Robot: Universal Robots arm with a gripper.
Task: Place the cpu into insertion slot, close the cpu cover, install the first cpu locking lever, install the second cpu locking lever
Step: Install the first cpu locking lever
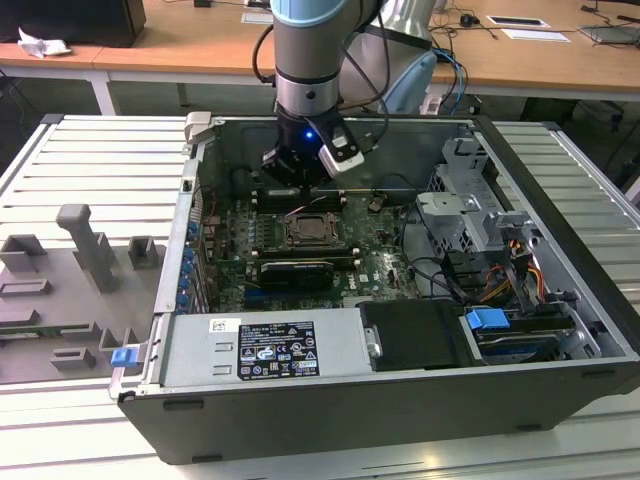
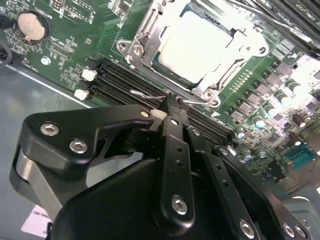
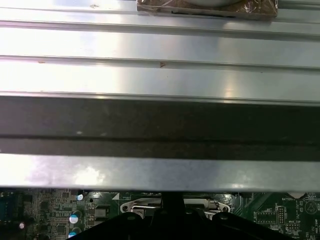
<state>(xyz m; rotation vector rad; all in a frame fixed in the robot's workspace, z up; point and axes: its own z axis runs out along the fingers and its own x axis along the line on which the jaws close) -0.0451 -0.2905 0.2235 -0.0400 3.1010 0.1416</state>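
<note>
The exterior view looks down from a raised spot into the open computer case [image 1: 400,390], well back. The second wrist view sits close over the green board [image 2: 100,45], showing the insertion slot [image 2: 200,45] beyond the tool [image 2: 170,107].

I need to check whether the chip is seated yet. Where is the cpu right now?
The cpu lies in the insertion slot under the cpu cover on the green board, just beyond the pincer in the second wrist view, beside the black memory slots.
</note>
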